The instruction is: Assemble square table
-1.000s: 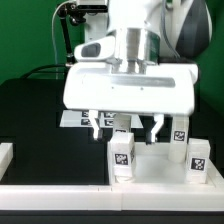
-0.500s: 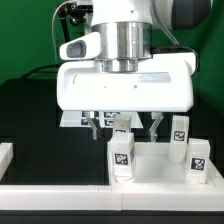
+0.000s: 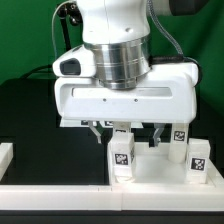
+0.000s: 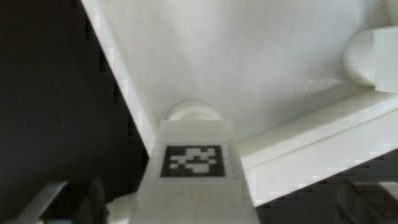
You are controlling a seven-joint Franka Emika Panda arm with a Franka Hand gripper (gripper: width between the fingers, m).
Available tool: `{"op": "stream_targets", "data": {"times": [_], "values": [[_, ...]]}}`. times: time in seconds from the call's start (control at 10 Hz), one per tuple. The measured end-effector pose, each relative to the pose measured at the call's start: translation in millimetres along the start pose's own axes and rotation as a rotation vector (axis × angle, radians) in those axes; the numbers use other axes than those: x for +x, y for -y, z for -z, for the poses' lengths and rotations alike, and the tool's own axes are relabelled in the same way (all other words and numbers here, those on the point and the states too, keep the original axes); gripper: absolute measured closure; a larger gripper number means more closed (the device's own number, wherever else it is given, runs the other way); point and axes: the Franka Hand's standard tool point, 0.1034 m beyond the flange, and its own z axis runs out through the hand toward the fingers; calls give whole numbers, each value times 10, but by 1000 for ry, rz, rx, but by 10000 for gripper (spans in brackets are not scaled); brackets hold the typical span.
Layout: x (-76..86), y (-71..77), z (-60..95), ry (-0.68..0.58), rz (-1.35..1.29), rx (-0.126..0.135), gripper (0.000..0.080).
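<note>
The square table's white slab (image 3: 158,172) lies at the exterior view's lower right, with white tag-marked legs standing upright on its corners: one at the front left (image 3: 121,156), one at the front right (image 3: 199,158) and one at the back right (image 3: 180,136). My gripper (image 3: 126,131) hangs open over the slab's front-left corner, a dark finger (image 3: 97,130) on either side of the leg (image 3: 120,127) there. In the wrist view that leg (image 4: 192,160) rises between my open gripper's (image 4: 215,214) fingers without visible contact, above the slab (image 4: 231,60).
The marker board (image 3: 72,119) lies on the black table behind the hand, mostly covered by it. A white border bar (image 3: 5,156) sits at the exterior view's left edge and another (image 3: 55,196) runs along the front.
The hand has turned in place. Its fingers stay open at about the same spot round the front-left leg.
</note>
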Motion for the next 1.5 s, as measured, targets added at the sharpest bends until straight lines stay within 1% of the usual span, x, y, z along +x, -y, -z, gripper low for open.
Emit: {"op": "stream_targets", "data": {"times": [0.1, 0.2, 0.3, 0.4, 0.5, 0.6, 0.8, 0.9, 1.0, 1.1, 1.2, 1.3, 1.4, 1.5], "values": [[1, -3, -1, 0, -12, 0, 150], [1, -5, -2, 0, -35, 0, 251], [2, -9, -2, 0, -35, -1, 388], [2, -10, -4, 0, -80, -1, 388], [3, -15, -3, 0, -168, -1, 510], [4, -14, -3, 0, -209, -1, 510], [11, -8, -2, -5, -394, 1, 510], [9, 3, -18, -29, -578, 8, 510], [11, 11, -22, -39, -748, 20, 510], [9, 9, -24, -39, -910, 52, 509], [-4, 38, -34, -44, -1082, 74, 509], [-6, 62, -40, -55, -1186, 87, 509], [-21, 56, -42, -79, -1262, 118, 509], [-34, 55, -46, -98, -1296, 136, 509]]}}
